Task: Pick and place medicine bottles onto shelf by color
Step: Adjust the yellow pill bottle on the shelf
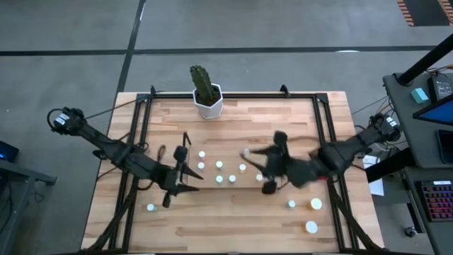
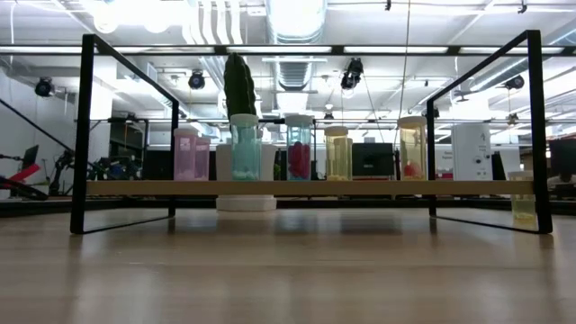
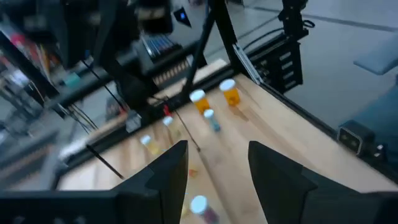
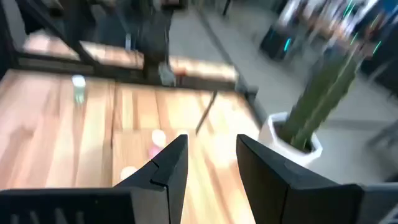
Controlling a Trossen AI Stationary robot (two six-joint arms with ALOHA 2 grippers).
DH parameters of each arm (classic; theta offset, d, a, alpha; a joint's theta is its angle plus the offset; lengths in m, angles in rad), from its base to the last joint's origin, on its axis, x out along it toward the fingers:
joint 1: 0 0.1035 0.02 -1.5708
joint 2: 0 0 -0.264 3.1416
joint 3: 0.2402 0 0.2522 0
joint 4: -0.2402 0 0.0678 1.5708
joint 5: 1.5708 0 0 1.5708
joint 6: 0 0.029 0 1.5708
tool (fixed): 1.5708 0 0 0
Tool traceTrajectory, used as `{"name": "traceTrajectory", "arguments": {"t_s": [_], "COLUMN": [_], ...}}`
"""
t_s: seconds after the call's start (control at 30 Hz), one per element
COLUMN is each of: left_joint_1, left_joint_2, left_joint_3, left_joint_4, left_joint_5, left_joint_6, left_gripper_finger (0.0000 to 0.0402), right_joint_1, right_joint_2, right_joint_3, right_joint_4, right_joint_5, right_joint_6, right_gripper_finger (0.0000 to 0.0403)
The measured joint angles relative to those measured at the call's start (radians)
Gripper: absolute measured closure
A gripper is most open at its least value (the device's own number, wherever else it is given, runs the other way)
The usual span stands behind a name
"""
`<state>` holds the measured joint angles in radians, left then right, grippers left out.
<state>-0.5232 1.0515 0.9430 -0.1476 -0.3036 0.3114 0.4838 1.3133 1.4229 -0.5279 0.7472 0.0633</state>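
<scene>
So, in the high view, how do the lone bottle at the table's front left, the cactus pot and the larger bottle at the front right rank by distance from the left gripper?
From the left gripper:
1. Lone bottle, front left of the table, nearest.
2. Cactus pot, at the back edge.
3. Larger bottle, front right, clearly farthest.

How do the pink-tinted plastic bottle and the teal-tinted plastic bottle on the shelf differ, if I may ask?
The pink-tinted bottle is rosy, the teal-tinted bottle blue-green. The pink one ends the row; the teal one stands before the white pot. Both stand upright, pale-capped.
</scene>
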Motion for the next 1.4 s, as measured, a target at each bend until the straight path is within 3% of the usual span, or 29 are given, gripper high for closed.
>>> {"name": "traceTrajectory", "arguments": {"t_s": [0.2, 0.33, 0.6, 0.77, 0.97, 1.4], "left_joint_1": [0.000, 0.000, 0.000, 0.000, 0.000, 0.000], "left_joint_2": [-0.128, -0.191, -0.275, -0.308, -0.308, -0.306], "left_joint_3": [-0.125, -0.165, -0.212, -0.218, -0.227, -0.228], "left_joint_4": [0.053, 0.076, 0.061, 0.067, 0.062, 0.066], "left_joint_5": [-0.030, -0.104, -0.129, -0.129, -0.129, -0.129], "left_joint_6": [0.042, 0.089, 0.090, 0.090, 0.089, 0.089], "left_gripper_finger": [0.0249, 0.0249, 0.0249, 0.0249, 0.0249, 0.0249], "right_joint_1": [-0.209, -0.286, -0.320, -0.318, -0.318, -0.323], "right_joint_2": [0.056, 0.099, 0.220, 0.309, 0.409, 0.480], "right_joint_3": [0.156, 0.207, 0.270, 0.266, 0.258, 0.257], "right_joint_4": [-0.254, -0.315, -0.492, -0.565, -0.564, -0.534], "right_joint_5": [-0.279, -0.382, -0.419, -0.500, -0.594, -0.617], "right_joint_6": [0.060, 0.041, 0.101, 0.120, 0.088, 0.048], "right_gripper_finger": [0.0275, 0.0269, 0.0208, 0.0180, 0.0176, 0.0183]}}
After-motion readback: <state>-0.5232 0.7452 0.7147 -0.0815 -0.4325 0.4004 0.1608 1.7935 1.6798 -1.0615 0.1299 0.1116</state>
